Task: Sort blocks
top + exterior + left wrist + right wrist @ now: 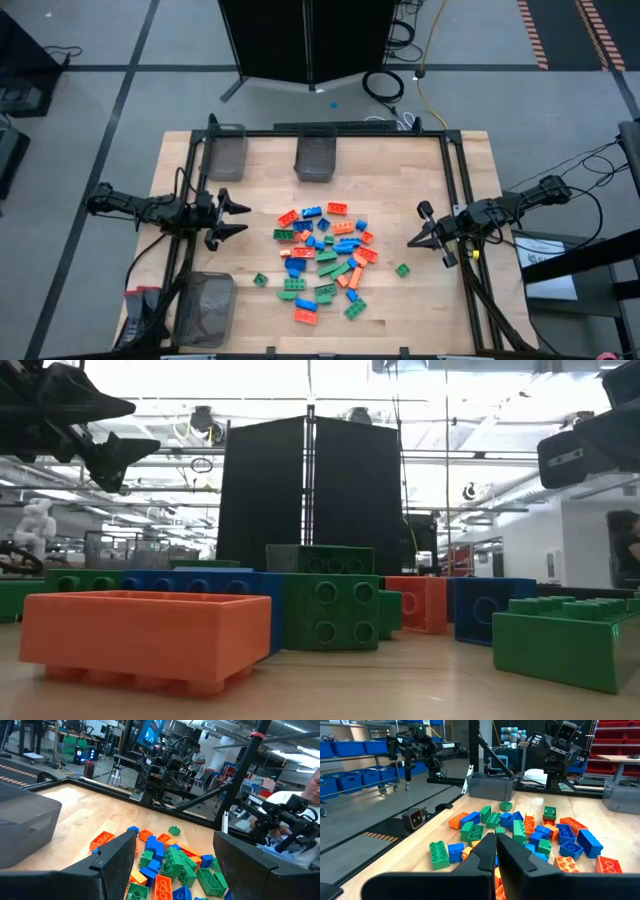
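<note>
The blocks (325,255), small studded bricks in orange, green and blue, lie in a loose heap on the middle of the wooden table; the low view shows them close up (325,610). My left gripper (240,218) hovers just left of the heap, open and pointing toward it, and the blocks (170,860) show between its spread fingers with nothing held. My right gripper (415,240) hovers at the heap's right, shut and empty, its closed fingertips (496,851) aimed at the blocks (520,827).
Two dark translucent bins (224,152) (316,157) stand at the table's far edge. A third bin (205,308) stands at the near left corner. A black frame (452,180) runs round the table. Single green blocks (402,270) (260,281) lie apart from the heap.
</note>
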Robot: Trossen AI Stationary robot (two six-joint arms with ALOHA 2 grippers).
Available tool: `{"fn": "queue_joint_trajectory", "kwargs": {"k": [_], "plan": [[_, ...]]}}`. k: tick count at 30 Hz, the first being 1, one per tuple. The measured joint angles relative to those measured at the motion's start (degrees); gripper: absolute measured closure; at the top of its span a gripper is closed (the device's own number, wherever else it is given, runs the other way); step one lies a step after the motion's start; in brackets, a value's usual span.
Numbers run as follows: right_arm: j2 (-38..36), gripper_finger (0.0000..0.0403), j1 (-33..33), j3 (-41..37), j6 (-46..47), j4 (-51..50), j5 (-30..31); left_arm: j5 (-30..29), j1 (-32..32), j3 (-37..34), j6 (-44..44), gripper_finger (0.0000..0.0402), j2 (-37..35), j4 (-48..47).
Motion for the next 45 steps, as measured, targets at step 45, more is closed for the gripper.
{"fn": "queue_joint_trajectory", "kwargs": {"k": [45], "plan": [[0.0,0.039,0.02,0.02,9.44,8.31,0.02,-0.06,0.0,0.0,0.35,0.0136,0.0,0.02]]}}
